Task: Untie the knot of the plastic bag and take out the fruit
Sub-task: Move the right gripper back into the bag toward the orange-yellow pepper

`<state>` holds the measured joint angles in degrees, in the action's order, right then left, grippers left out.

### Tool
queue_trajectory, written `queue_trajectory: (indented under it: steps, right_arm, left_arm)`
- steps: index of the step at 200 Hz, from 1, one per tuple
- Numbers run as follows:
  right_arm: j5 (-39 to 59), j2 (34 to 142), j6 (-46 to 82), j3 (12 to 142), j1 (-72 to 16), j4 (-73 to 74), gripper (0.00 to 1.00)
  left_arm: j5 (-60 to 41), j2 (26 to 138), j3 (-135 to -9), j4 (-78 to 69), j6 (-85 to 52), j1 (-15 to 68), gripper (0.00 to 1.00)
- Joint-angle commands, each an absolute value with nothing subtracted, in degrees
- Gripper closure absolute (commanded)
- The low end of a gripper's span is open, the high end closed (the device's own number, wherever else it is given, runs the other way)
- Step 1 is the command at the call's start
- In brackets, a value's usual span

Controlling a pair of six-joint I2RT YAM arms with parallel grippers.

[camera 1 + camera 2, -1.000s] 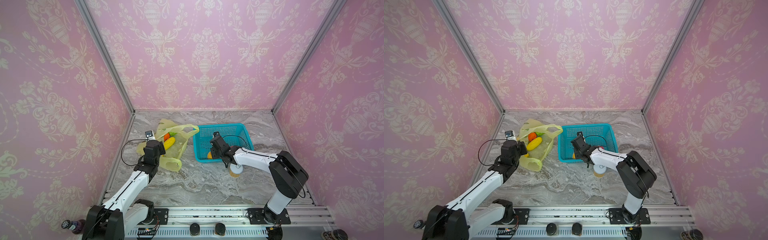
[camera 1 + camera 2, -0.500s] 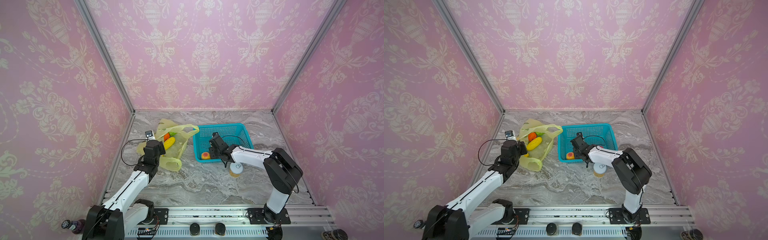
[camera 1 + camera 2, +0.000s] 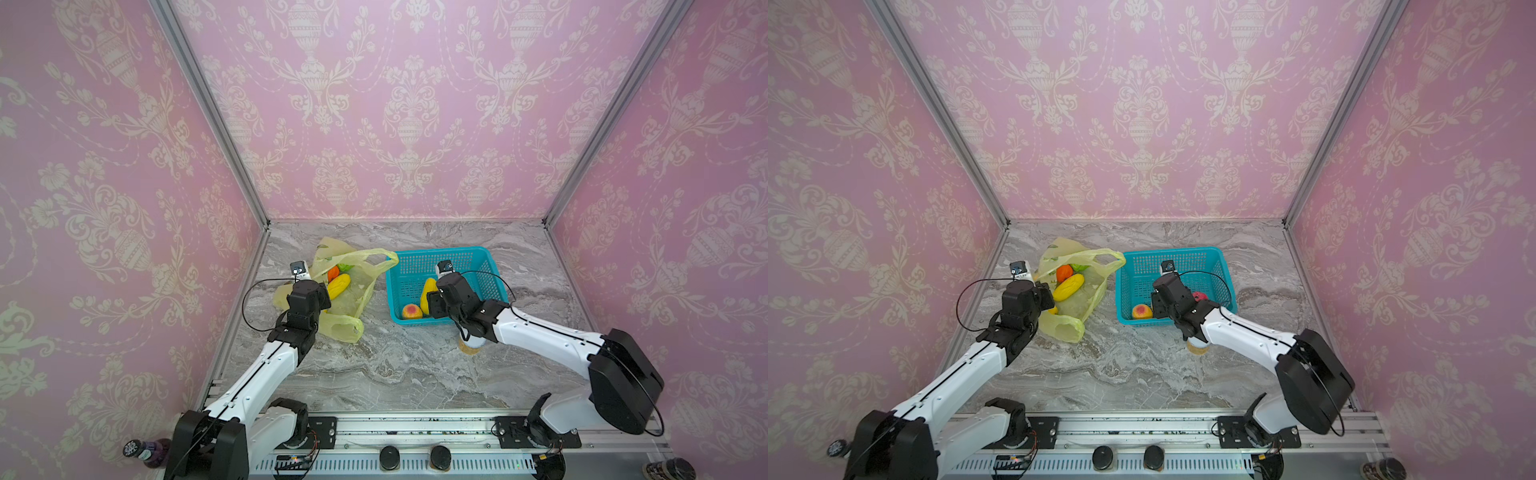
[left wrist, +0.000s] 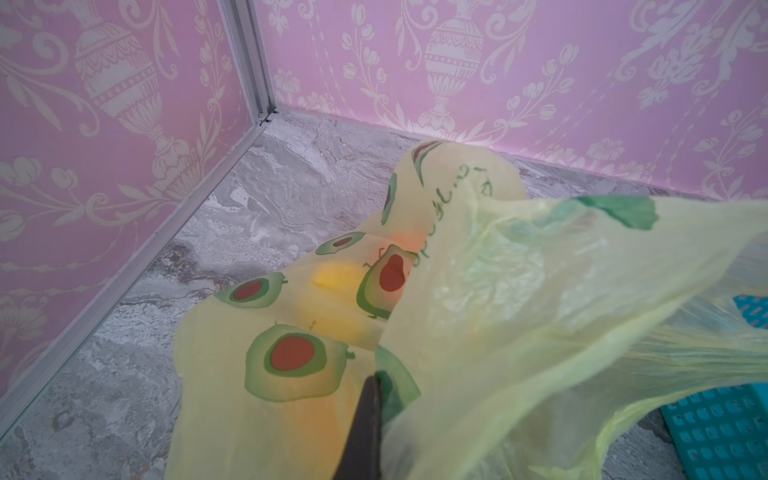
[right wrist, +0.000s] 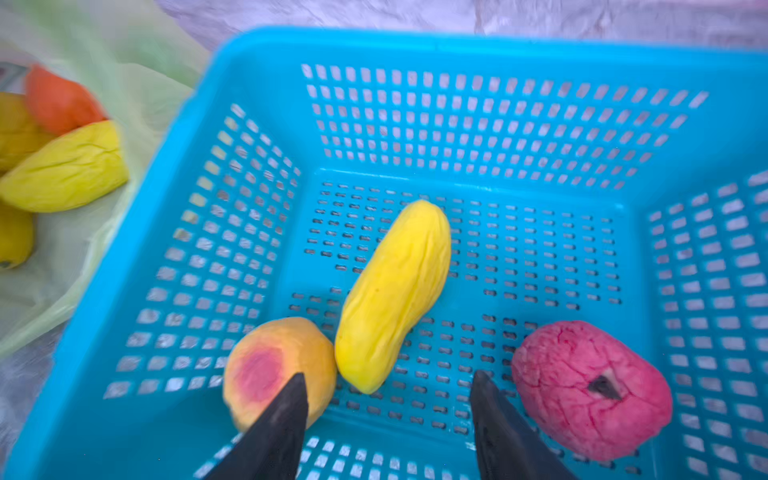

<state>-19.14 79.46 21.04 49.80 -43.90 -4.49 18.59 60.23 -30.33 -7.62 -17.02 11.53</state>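
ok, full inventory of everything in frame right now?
plastic bag: one, translucent yellow-green, avocado prints, table's left side, mouth open.
bagged fruit: at least four showing, yellow, orange, green, inside the bag.
basket: one, teal mesh, right of the bag.
basket fruit: three, long yellow, peach with pink blush, pink-red, on the basket floor.
jar: one, tan, on the table in front of the basket, under the right arm.
table: one, grey marble.
walls: three, pink with cream pattern.
left fingers: shut on the plastic bag's film.
right fingers: open, empty, above the basket floor.
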Motion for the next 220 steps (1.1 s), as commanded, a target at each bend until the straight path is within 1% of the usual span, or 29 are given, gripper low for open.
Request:
queue_trajectory:
  steps: [1,20,42,79,92,102,120,136,142,158,181,192,205,215,220]
  right_arm:
    - [-19.51,74.42,14.25,46.63,-50.81,4.14,0.41]
    - [-16.82,75.87,13.10,46.73,-55.55,9.53,0.46]
    - [-13.32,84.46,13.46,50.65,-58.37,14.83,0.49]
    - [-9.45,104.12,15.22,67.90,-58.89,13.31,0.52]
    - [-10.12,109.29,15.74,74.79,-58.59,10.74,0.52]
    - [-8.58,112.24,16.23,78.62,-57.92,9.68,0.52]
    - [-5.80,115.19,15.02,82.97,-57.24,11.42,0.51]
    - [-6.88,116.78,13.94,85.07,-57.13,15.14,0.49]
    - [-6.19,117.30,13.45,85.38,-57.13,17.03,0.50]
    - [-4.91,119.24,13.66,84.99,-57.05,21.22,0.54]
    - [0.56,122.27,14.04,81.76,-56.65,26.08,0.55]
    - [4.74,123.37,13.50,81.43,-56.15,25.95,0.55]
    - [6.73,123.31,16.04,82.64,-55.20,25.96,0.53]
    - [11.73,123.40,17.21,84.37,-54.47,25.33,0.54]
    - [12.65,123.20,16.98,85.06,-54.43,24.30,0.55]
  left_arm:
    - [19.50,60.47,-32.00,-6.59,-17.06,11.82,1.00]
    - [19.30,60.05,-31.74,-6.59,-17.10,11.82,1.00]
    - [18.64,59.16,-31.13,-7.33,-17.08,11.86,1.00]
    - [18.63,58.38,-30.83,-7.67,-16.66,11.87,1.00]
    - [18.50,57.94,-30.46,-8.32,-16.62,11.87,1.00]
    - [18.65,57.92,-30.78,-8.65,-16.18,11.83,1.00]
    - [21.13,58.40,-34.59,-3.09,-17.54,11.83,1.00]
    - [26.00,58.37,-40.91,8.48,-22.32,11.86,1.00]
    - [26.13,58.21,-43.42,11.72,-22.47,11.86,1.00]
    - [30.82,57.41,-45.77,15.57,-21.91,11.86,1.00]
    - [29.44,57.99,-51.88,24.10,-19.71,11.85,1.00]
    - [27.34,59.13,-53.24,25.44,-17.29,11.86,1.00]
    - [26.62,59.70,-51.75,25.62,-17.02,11.86,1.00]
    - [25.89,58.63,-48.08,21.15,-17.93,11.87,1.00]
    - [25.03,57.71,-45.96,18.22,-17.82,11.87,1.00]
